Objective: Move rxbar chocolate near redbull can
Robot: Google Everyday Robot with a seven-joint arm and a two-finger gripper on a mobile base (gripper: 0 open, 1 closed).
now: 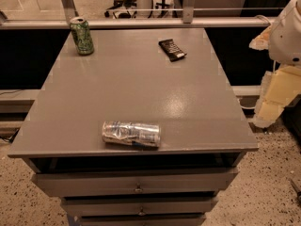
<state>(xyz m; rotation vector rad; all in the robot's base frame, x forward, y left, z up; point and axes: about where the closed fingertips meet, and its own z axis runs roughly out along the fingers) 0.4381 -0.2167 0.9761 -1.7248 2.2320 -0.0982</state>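
Note:
The rxbar chocolate (172,49), a small flat bar in a black wrapper, lies at the far right of the grey table top (141,93). The redbull can (131,133), silver and blue, lies on its side near the table's front edge, left of centre. My arm with its white joint and pale yellow parts hangs off the table's right side; the gripper (269,108) is above the table's right edge level, well away from both the bar and the can.
A green can with dark markings (82,36) stands upright at the table's far left corner. Drawers (136,182) sit under the table top. A metal rail (141,22) runs behind the table. Speckled floor lies around it.

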